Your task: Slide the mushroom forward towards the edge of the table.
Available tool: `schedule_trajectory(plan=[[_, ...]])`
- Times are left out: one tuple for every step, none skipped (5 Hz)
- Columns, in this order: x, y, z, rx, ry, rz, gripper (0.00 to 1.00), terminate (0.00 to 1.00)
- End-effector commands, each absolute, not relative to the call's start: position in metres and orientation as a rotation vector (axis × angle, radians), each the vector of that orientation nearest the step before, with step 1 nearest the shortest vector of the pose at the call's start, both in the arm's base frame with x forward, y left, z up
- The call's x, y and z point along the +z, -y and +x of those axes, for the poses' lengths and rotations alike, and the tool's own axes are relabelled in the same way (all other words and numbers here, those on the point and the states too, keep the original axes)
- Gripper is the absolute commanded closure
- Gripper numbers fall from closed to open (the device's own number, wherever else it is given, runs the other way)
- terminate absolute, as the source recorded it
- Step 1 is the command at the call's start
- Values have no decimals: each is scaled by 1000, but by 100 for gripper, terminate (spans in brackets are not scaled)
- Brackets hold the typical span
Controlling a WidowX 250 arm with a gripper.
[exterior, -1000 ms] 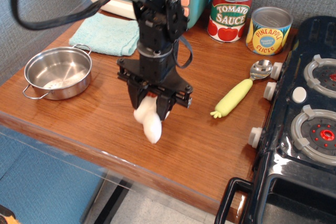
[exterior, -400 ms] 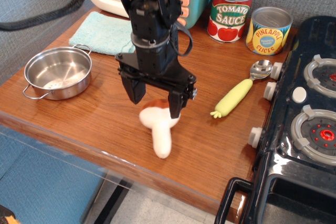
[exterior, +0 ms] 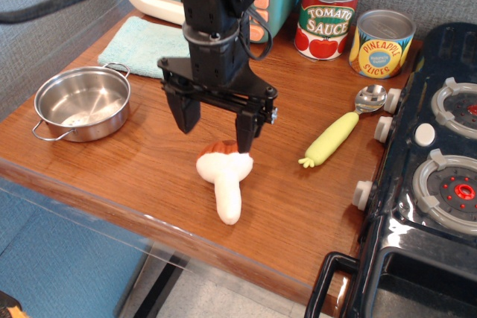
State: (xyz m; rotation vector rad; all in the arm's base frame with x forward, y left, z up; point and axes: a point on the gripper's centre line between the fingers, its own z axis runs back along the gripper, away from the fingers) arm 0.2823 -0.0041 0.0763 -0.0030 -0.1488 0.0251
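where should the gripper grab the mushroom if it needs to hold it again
Grip the thick white stem of the mushroom, coming straight down from above. It lies on its side on the table, stem pointing at the front edge, so fingers closing across the stem's width should fit. The gripper hangs open above it.

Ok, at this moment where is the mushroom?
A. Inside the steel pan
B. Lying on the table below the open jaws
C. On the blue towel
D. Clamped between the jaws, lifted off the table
B: the mushroom lies on the table near its front edge, stem pointing forward, with the gripper spread open just above its cap.
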Motion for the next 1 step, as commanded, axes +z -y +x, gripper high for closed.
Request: schedule_trajectory(plan=[[88, 0, 284, 14, 184, 0, 0, 100]])
